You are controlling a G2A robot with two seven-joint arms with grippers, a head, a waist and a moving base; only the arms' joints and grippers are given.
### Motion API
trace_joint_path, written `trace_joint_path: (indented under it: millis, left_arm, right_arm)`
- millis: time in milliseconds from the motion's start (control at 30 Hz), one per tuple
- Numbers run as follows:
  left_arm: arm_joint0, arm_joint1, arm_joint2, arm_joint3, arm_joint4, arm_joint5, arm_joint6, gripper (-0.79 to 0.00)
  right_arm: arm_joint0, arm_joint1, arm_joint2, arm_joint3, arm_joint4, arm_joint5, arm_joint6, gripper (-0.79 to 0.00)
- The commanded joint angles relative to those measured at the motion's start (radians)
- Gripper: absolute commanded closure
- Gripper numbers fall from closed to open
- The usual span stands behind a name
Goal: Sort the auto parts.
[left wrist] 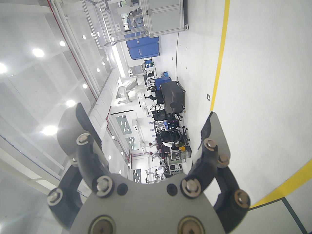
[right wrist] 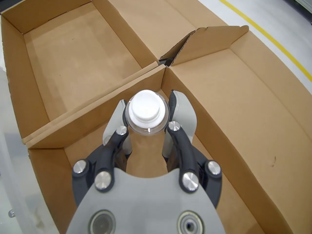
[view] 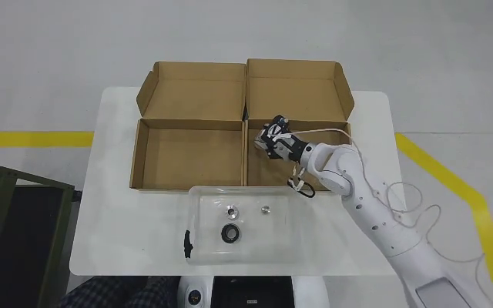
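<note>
White table on a pale floor crossed by yellow lines. On it, two open cardboard boxes touching side by side, lids folded back on the far side: left box and right box. Nearer the robot, just in front of both, a clear plastic tray with a black ring, a silver part with a hole and a smaller silver part, all apart from one another. At the tray's left edge, a black piece. Above the right box, near the wall shared with the left box, the right claw, closed narrowly around a round white part with a clear rim, gripped from both sides. Off to the side, the left claw, spread wide and aimed at a workshop hall.
</note>
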Motion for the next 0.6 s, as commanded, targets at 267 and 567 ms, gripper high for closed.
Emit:
trace_joint_path:
  millis: [267,567]
  left_arm:
    - [0.000,0.000,0.000,0.000,0.000,0.000,0.000,-0.785]
    - [0.000,0.000,0.000,0.000,0.000,0.000,0.000,-0.785]
  right_arm:
    - [0.017,-0.013,-0.009,0.029,0.008,0.000,0.008,-0.785]
    - [-0.074,0.015,0.089,-0.164,-0.015,-0.023,0.044,-0.785]
